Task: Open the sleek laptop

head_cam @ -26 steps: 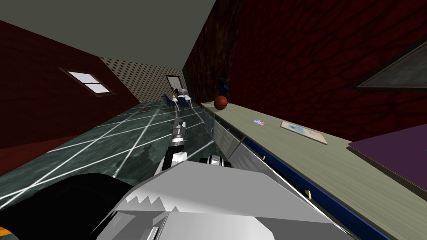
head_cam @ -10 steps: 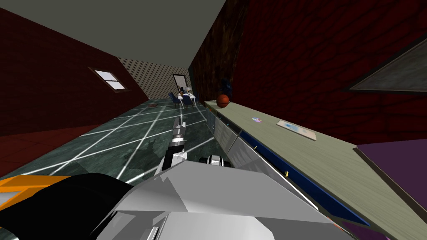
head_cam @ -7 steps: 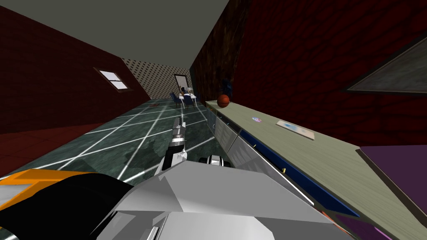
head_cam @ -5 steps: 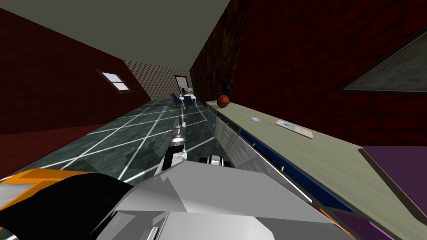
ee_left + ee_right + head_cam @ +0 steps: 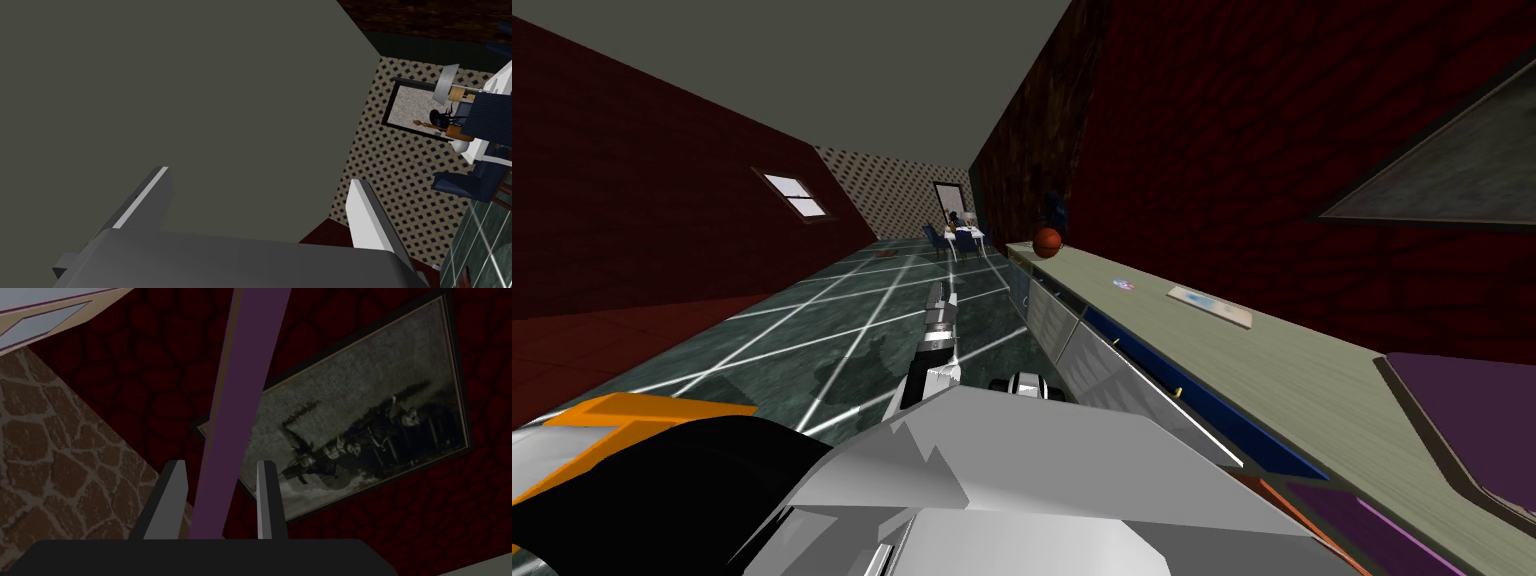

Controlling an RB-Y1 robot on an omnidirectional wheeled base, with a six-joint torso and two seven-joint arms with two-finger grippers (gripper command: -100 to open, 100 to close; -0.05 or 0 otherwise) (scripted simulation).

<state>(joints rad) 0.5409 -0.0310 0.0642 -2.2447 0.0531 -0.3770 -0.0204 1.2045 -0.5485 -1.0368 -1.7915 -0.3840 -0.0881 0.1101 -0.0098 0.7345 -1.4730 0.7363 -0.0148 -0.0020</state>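
**Head view.** The desk (image 5: 1292,370) runs along the dark red wall on my right. From its far end it carries a basketball (image 5: 1047,242), a small disc (image 5: 1123,285), a flat pale panel (image 5: 1210,303) and, nearest me, the laptop (image 5: 1472,410).

**Laptop.** It is purple with a dark rim and stands on the desk top with its lid partly raised. The picture's right edge cuts it off. It is well apart from the left arm.

**Right wrist view.** This view adds a purple strip (image 5: 235,388), seen edge-on in front of a framed picture (image 5: 360,423) on the wall. Whether the strip is the laptop cannot be confirmed. It passes between the fingers of the right end effector (image 5: 220,462). They stand apart, clear of the strip on both sides: released and empty.

**Left arm.** The left end effector (image 5: 260,175) is held out over the green tiled floor (image 5: 812,330), ahead of the chest. Its fingers are spread wide: released and empty.

**Change over 2.6 s.** The whole head view has shifted, which is my own turn and not the things' move. The window (image 5: 795,194) now sits further right. An orange-edged object (image 5: 622,412) has entered the lower left. The left forearm keeps its place in the picture.
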